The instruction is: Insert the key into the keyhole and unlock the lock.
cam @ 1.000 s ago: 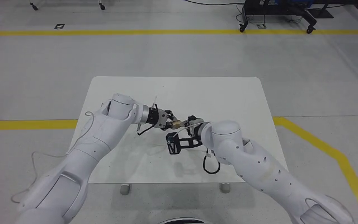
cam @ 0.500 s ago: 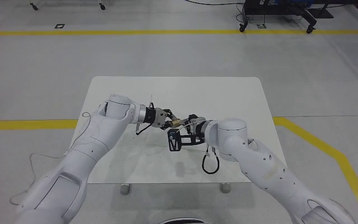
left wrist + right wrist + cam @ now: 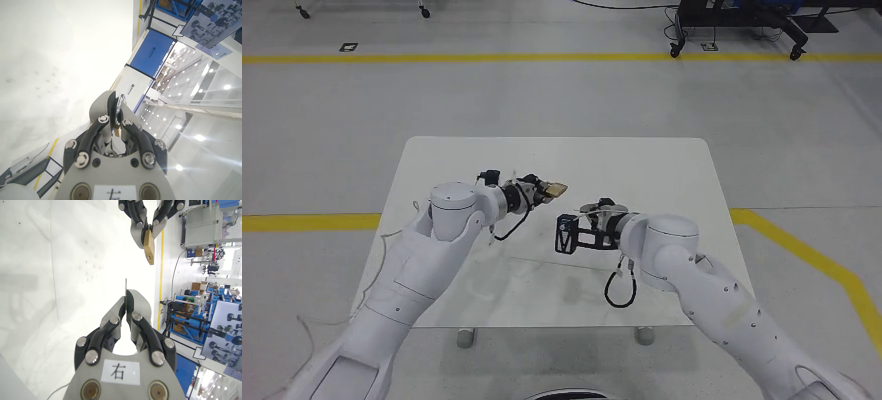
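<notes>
over the table's middle, on the left arm's side, the left gripper holds the padlock clear of the surface. its fingers pinch the steel shackle, so the brass body sticks out past the fingertips. that grip leaves the lock's bottom face bare. in the right wrist view the keyhole faces back toward the other arm, which is likely why it is held this way.

just to the right, the right gripper hangs near the padlock. its fingers are pressed together on the key, gripping the head end so the thin toothed blade juts out ahead, roughly toward the lock. key tip and keyhole are apart, and the blade sits to one side of the hole's line. the insertion isn't made yet, and i'd judge the two need lining up first.

a second ago the two grippers met tip to tip over the table's middle, with lock and key close together. since then the left gripper has swung the padlock toward the far edge. the right gripper has shifted a little too, and a gap has opened between them. whether the shackle has sprung, i cannot tell.
</notes>
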Controlling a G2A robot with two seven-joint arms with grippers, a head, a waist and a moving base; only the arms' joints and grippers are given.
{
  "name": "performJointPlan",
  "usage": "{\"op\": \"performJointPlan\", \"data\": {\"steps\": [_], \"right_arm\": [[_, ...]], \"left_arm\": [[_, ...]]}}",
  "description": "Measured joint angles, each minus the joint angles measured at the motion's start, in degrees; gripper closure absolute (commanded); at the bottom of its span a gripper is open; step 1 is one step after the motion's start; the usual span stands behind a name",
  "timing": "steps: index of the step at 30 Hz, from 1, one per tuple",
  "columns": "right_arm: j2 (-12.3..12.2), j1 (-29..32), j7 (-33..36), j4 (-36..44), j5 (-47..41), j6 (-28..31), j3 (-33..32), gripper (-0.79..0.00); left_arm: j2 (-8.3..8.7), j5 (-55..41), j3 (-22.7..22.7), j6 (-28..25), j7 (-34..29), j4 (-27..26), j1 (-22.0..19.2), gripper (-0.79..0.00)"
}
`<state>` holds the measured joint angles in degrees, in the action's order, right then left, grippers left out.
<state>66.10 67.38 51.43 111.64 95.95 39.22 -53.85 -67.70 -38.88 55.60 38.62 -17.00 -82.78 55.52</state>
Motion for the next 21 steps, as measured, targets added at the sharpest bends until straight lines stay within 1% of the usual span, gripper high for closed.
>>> {"op": "performJointPlan", "data": {"steps": [3,10,14,16,18,21], "right_arm": [[0.1,0.06,-0.48,0.21,-1.12,-0.34,-0.09,0.0],[0.09,0.06,-0.55,0.23,-1.11,-0.29,-0.08,0.0],[0.07,0.12,-0.18,0.03,-0.65,-0.57,-0.08,0.0],[0.14,0.04,3.13,0.3,2.63,-1.5,0.71,0.0],[0.5,-0.63,8.75,1.32,6.22,-1.99,2.43,0.0],[1.4,-2.69,14.88,2.04,8.33,-1.69,5.69,0.0]], "left_arm": [[0.1,0.21,0.6,1.22,2.25,-2.73,1.29,0.0],[0.09,0.17,0.6,1.13,2.16,-2.57,1.28,0.0],[0.13,0.99,0.89,-0.58,2.84,-2.86,2.75,0.0],[0.35,1.27,1.74,-0.74,2.2,-3.33,3.44,0.0],[0.56,1.79,2.37,-0.53,1.55,-4.11,4.02,0.0],[0.74,2.99,2.52,-0.06,0.41,-5.0,4.32,0.0]]}}
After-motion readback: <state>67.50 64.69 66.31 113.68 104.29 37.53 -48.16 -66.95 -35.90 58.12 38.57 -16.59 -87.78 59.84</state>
